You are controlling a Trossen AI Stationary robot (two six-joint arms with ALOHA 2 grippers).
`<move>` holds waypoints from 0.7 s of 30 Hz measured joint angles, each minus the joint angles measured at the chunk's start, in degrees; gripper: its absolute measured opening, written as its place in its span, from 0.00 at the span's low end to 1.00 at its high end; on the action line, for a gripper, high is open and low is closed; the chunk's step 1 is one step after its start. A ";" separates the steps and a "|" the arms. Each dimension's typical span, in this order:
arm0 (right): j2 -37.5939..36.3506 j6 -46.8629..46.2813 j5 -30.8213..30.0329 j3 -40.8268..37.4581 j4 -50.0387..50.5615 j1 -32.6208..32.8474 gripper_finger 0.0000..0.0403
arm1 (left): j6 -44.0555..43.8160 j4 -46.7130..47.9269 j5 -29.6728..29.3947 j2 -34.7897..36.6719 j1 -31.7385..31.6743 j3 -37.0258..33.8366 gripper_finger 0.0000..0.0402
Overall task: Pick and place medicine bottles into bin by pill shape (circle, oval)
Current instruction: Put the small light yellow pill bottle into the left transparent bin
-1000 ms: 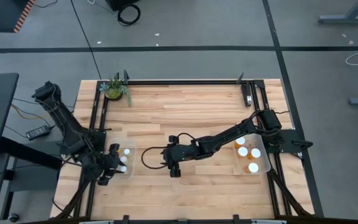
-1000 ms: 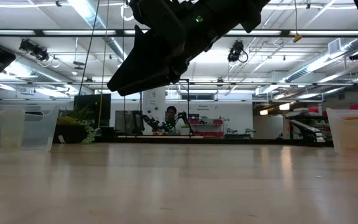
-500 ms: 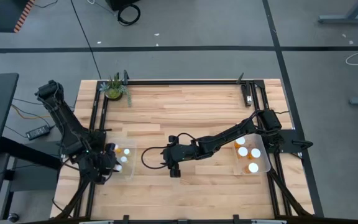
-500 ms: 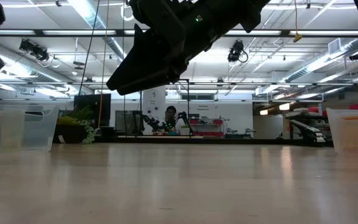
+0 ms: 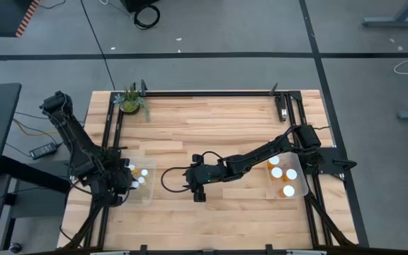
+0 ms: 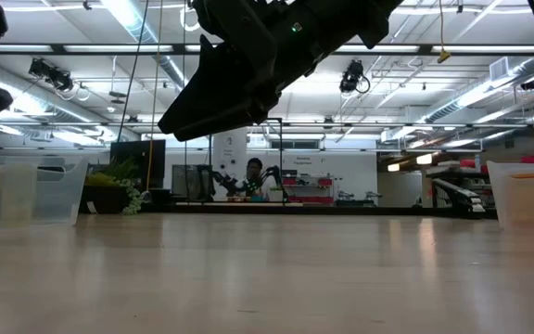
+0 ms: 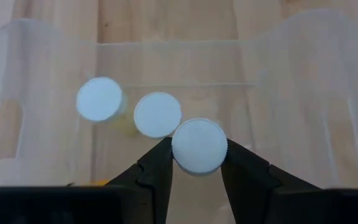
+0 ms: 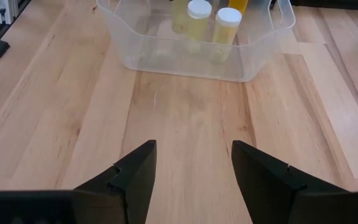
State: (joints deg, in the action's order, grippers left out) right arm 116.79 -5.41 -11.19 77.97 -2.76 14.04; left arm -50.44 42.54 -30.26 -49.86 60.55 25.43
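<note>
My left gripper is over the clear left bin and shut on a medicine bottle, of which the left wrist view shows the round white cap. Two other white-capped bottles and an orange one stand in that bin below it. The right bin holds several white-capped bottles, one of them orange. My right gripper hangs open and empty above the table's middle; its fingers point toward the left bin. My left gripper pinches the bottle by the rim of its white cap between its two fingers. The fingers come from above, pointing down into the bin. The cap faces up and looks nearer than the other caps; the bottle's body is hidden under the cap.
A small green potted plant stands at the table's far left corner. A black frame runs along the table's edges. Bare wood lies between the two bins. In the low view the right arm hangs over the table.
My left gripper has moved a little toward the table's left edge while staying over the left bin. My right arm has kept still.
</note>
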 joint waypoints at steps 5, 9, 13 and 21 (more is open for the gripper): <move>0.00 0.02 0.17 0.00 0.01 0.01 0.54 | -1.53 1.30 0.05 -0.01 0.07 -0.03 0.34; 0.00 -0.06 0.29 0.00 0.00 0.00 0.54 | -1.55 0.55 2.53 -0.01 0.07 -0.03 0.34; 0.00 0.00 0.78 0.00 0.00 0.02 0.54 | -1.57 -0.09 5.71 -0.01 0.07 -0.04 0.34; 0.00 0.02 0.78 0.00 -0.55 0.00 0.54 | 1.74 -3.56 5.83 -0.04 0.07 -0.05 0.34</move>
State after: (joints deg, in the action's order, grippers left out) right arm 116.79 -5.39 -10.41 77.97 -3.31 14.04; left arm -48.69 38.99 -24.44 -49.89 60.62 25.38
